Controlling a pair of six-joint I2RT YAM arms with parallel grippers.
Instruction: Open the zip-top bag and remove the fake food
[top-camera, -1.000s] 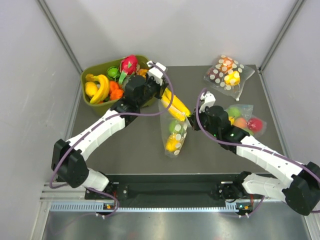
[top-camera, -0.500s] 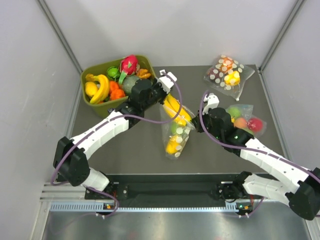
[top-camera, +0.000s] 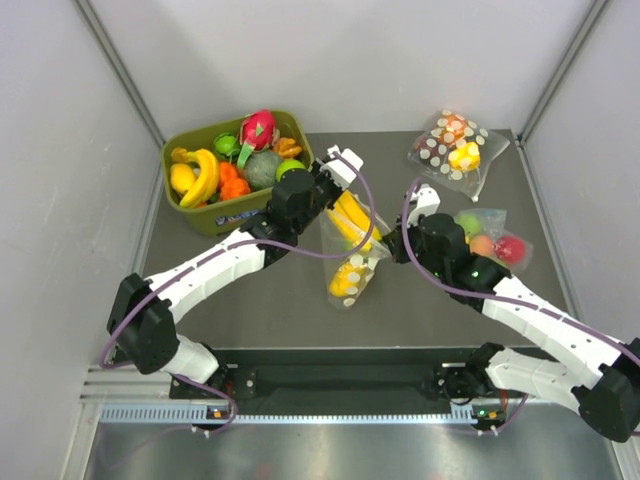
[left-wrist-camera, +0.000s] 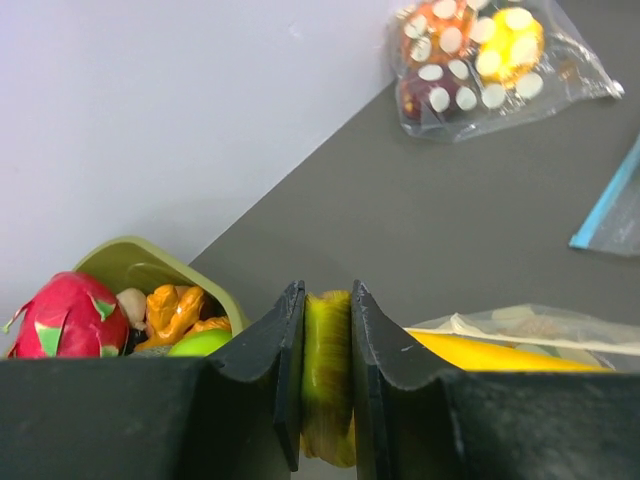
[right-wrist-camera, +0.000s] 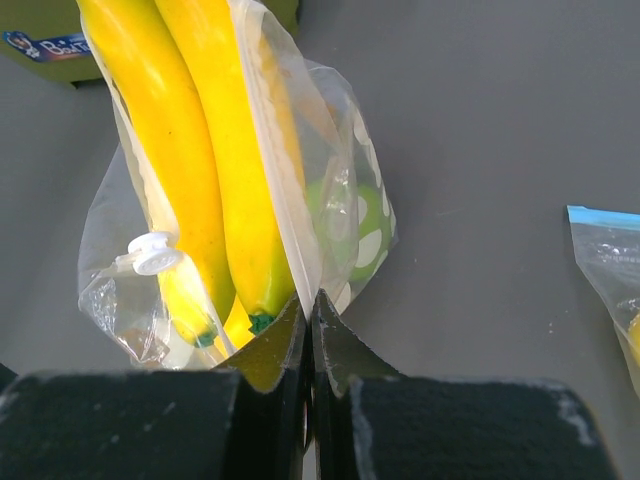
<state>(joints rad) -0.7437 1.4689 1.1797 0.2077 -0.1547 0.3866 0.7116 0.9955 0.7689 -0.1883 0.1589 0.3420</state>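
Observation:
The zip-top bag (top-camera: 350, 262), clear with white dots, is held up over mid-table with its mouth open towards the back. A yellow banana bunch (top-camera: 353, 220) sticks halfway out of it. My left gripper (top-camera: 336, 192) is shut on the bunch's yellow-green stem (left-wrist-camera: 327, 380). My right gripper (top-camera: 386, 248) is shut on the bag's edge (right-wrist-camera: 300, 262). In the right wrist view the bananas (right-wrist-camera: 190, 150) lie in the open mouth, a green apple (right-wrist-camera: 356, 226) shows through the dots, and the white zip slider (right-wrist-camera: 150, 253) hangs at the left. A yellow lemon-like fruit (top-camera: 345, 284) sits at the bag's near end.
A green bin (top-camera: 190, 218) full of toy fruit, with a pink dragon fruit (top-camera: 258, 128), stands at the back left. Another dotted bag (top-camera: 455, 140) with orange and yellow pieces lies back right. A plain clear bag (top-camera: 492, 243) with fruit lies beside my right arm.
My left gripper has moved right and a little nearer, still holding the banana stem. The bag has shifted slightly with it. My right gripper has kept its pinch on the bag's edge.

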